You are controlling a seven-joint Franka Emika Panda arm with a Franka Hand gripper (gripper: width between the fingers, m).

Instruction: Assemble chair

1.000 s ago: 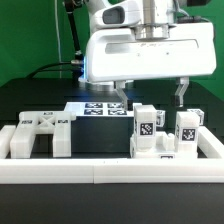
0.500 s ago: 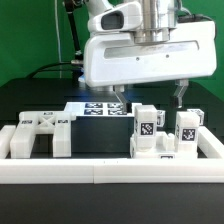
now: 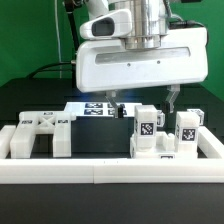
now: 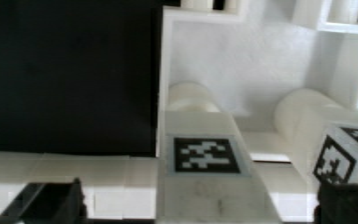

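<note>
We find the black desk [image 3: 100, 138] bounded by white rails [image 3: 110, 172]; the chair parts lie on it, a leg frame [image 3: 38, 135] at the exterior view's left, tagged blocks [image 3: 147, 132] at its right; the claw [image 3: 146, 105] hangs above those blocks, spread wide, gripping nothing.

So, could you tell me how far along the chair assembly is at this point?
Some parts look joined already: the large white piece holds the middle tagged block and the end tagged block. Nothing is in hand: the gripper hangs open over those blocks, empty. Some of the joining appears left.
</note>
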